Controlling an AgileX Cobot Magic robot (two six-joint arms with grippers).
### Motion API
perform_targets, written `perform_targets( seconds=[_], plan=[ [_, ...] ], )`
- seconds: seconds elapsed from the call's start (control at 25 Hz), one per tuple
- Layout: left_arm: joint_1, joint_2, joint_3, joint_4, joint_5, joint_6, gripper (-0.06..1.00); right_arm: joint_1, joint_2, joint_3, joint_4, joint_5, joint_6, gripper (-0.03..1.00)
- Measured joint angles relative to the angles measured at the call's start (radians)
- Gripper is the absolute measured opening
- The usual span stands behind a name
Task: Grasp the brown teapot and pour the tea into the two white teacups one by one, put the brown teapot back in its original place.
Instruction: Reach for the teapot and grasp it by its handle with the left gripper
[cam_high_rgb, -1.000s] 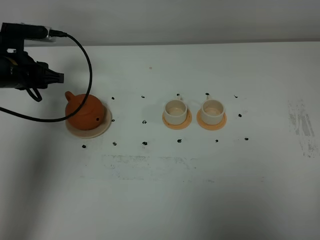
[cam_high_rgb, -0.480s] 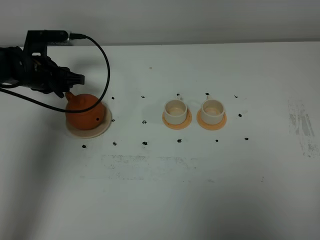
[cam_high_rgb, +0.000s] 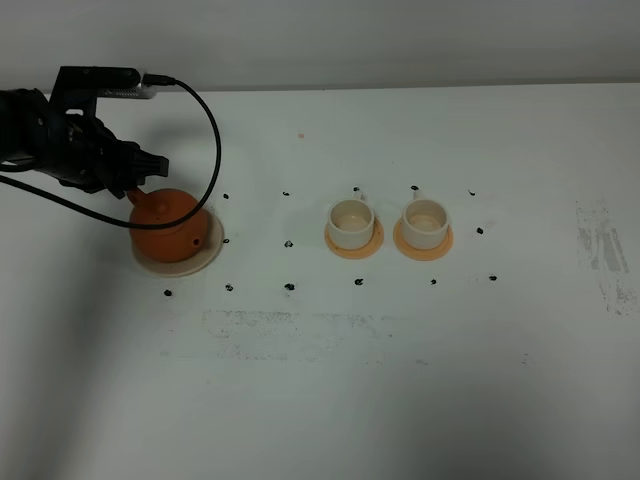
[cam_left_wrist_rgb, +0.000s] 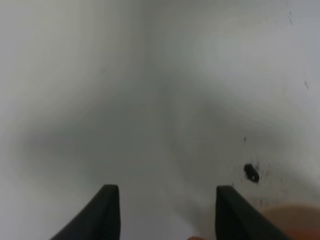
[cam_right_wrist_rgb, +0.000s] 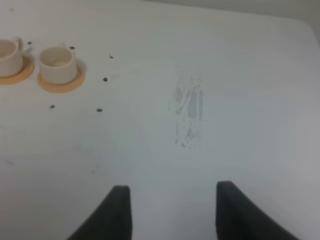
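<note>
Now the left gripper stands at the far-left shoulder of the brown teapot, which sits on its pale saucer at the left of the surface. A second ago this arm hung back at the view's left edge, well apart from the pot. It has since swung in and settled slightly closer, so the approach looks nearly done but the grasp is not made. Its wrist view shows the jaws apart with the tip of the pot's handle between them, and a brown sliver of pot beside one finger. The teapot has shifted slightly. The two white teacups rest unchanged on orange coasters, interiors pale — pouring is judged not begun. The right gripper hangs open over bare surface.
</note>
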Motion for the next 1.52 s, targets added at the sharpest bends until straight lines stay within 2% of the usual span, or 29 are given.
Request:
perform_targets(
  seconds=[0.68,1.0,1.52],
  plan=[
    [0.033,-0.016,0.000,0.034,0.118,0.001,0.46,0.000,0.000,0.000,0.000,0.000,0.000,0.41],
    [0.035,-0.017,-0.001,0.037,0.157,0.001,0.46,0.000,0.000,0.000,0.000,0.000,0.000,0.41],
    [0.041,-0.020,-0.002,0.029,0.276,-0.002,0.46,0.000,0.000,0.000,0.000,0.000,0.000,0.39]
  ],
)
